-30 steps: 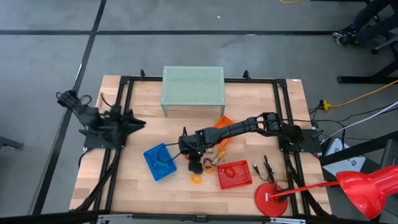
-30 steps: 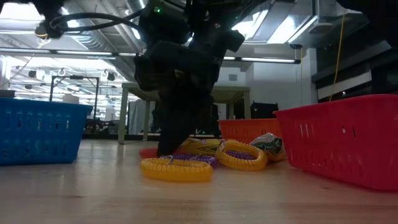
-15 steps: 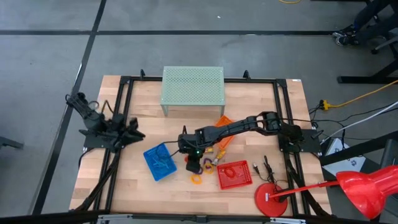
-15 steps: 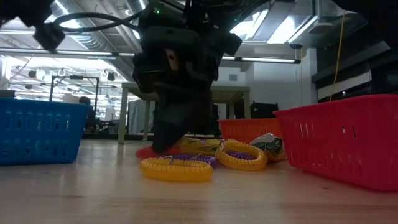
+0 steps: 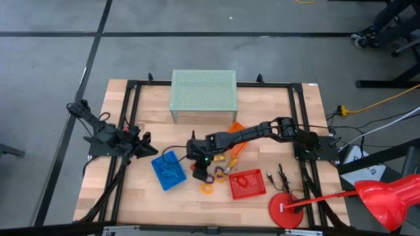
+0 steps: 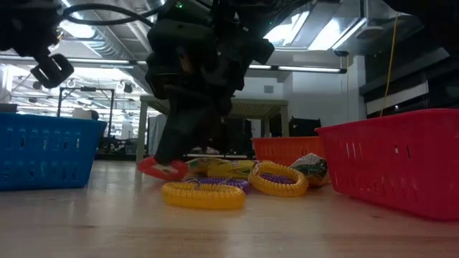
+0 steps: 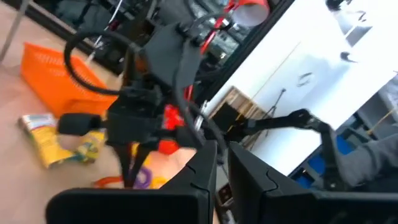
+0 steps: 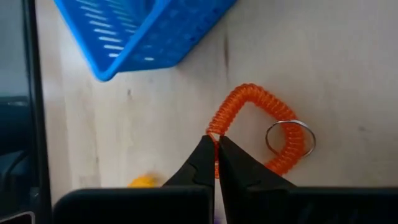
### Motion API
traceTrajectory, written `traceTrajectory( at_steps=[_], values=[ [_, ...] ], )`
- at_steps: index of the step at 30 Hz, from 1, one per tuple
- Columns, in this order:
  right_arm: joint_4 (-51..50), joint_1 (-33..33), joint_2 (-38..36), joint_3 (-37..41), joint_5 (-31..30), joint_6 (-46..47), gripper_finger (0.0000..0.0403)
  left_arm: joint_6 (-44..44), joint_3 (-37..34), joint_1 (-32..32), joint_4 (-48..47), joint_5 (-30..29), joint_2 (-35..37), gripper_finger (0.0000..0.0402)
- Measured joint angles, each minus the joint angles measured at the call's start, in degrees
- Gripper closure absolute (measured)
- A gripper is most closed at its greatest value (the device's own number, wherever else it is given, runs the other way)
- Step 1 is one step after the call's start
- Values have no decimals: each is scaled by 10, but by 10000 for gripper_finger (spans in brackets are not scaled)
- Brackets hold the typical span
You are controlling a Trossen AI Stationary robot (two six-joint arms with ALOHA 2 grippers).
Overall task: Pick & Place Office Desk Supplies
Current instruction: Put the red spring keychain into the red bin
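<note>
While we look down from the high view, the right claw [image 5: 199,172] sits just at three o'clock of the blue basket [image 5: 167,170]. From the right wrist view, we see it clenched on an orange coil loop [image 8: 261,127] above the desk [image 8: 323,56]. From its wrist view, the left claw [image 7: 221,163] looks nearly closed, empty.

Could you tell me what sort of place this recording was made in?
Probably a robotics lab or workshop: a wooden table carrying a black arm frame stands on grey concrete floor, open ceiling ducts hang overhead, and more work tables stand behind.
</note>
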State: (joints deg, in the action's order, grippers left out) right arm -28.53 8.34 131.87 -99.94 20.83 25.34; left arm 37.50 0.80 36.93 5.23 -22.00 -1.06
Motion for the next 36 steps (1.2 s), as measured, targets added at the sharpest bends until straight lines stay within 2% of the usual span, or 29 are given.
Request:
traceTrajectory(
  at_steps=[9, 15, 19, 23, 26, 36],
  values=[
    [2, 4, -1, 0, -14, 12, 401, 13, -1, -11, -13, -2, 0, 376],
    [-11, 30, -29, 0, -17, 28, 401, -1, -1, -11, -13, -18, -2, 371],
    [-32, 46, -68, 0, -42, 41, 401, -21, -1, -11, -14, -16, -7, 370],
    [-115, 67, -107, -1, -87, 42, 401, -28, -2, -11, -16, 8, -8, 370],
    [-172, 88, -126, -1, -108, 42, 401, -28, -2, -11, -17, 13, -8, 370],
    [-253, 141, -165, -1, -200, 92, 402, -28, -2, -11, -12, 12, -8, 370]
  ],
)
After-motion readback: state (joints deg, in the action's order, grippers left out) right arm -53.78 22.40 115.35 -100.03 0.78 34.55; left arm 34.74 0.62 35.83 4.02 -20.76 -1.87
